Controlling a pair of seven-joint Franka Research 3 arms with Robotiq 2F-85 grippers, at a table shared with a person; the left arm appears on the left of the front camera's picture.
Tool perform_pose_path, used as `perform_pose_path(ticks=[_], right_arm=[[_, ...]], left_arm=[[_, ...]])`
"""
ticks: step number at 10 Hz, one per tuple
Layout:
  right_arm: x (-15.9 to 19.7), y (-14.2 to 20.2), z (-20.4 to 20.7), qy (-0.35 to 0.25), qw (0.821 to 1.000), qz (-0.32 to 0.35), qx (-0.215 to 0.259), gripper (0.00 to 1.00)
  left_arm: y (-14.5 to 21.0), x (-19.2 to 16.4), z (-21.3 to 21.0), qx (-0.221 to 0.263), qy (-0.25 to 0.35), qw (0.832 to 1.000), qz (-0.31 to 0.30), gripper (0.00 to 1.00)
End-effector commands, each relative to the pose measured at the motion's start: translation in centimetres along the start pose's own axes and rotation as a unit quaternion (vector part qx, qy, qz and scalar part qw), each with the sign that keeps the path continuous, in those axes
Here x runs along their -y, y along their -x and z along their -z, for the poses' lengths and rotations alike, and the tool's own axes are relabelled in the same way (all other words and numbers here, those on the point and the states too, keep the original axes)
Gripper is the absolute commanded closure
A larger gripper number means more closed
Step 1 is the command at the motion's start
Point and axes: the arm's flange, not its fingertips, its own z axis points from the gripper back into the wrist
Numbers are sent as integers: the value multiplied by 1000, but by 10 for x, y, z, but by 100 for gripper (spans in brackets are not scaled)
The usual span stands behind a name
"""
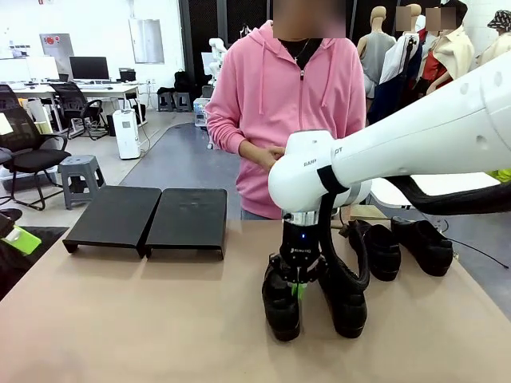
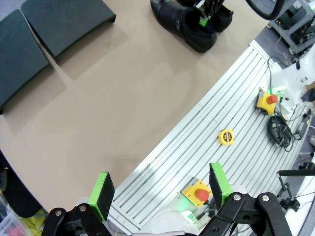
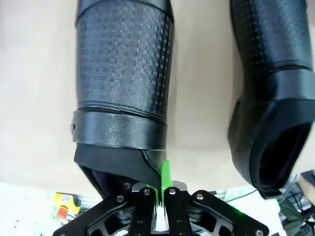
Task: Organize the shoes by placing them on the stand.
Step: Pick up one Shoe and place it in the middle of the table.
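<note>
The left hand (image 2: 160,189) hangs over the near edge of the tabletop (image 2: 123,108). Its green-padded fingers (image 2: 102,194) are spread wide with nothing between them. Beneath it lies a slatted metal deck (image 2: 236,98) with a yellow tape measure (image 2: 226,136) on it.

The stand (image 1: 148,219) sits on the left half of the tabletop toward the far side. It shows as two flat matte-black panels side by side and touching.

Right of it, across the tabletop, a person in a pink hoodie (image 1: 287,112) stands with both hands held together at the waist.

All four shoes are on the tabletop, well apart from the stand. Near the middle, the left shoe (image 1: 281,307) and the right shoe (image 1: 345,307) stand side by side with their heels toward the robot.

The right arm comes in from the right and drops straight down over them. The right hand (image 1: 297,289) has its fingers pinched together on the rim of the left shoe's opening, on the side facing its neighbour.

Farther right and toward the far edge, the other pair (image 1: 403,246) sits side by side.
</note>
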Motion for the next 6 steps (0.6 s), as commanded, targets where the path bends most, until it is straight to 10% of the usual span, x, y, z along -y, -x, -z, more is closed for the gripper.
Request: perform_pose_path(ticks=[1, 6], right_arm=[[23, 49, -55, -56, 998, 3, 43, 100], [-11, 139, -69, -151, 975, -122, 111, 100]], left_arm=[[0, -2, -2, 4, 10, 1000, 8, 0], [0, -2, -2, 4, 10, 1000, 8, 0]])
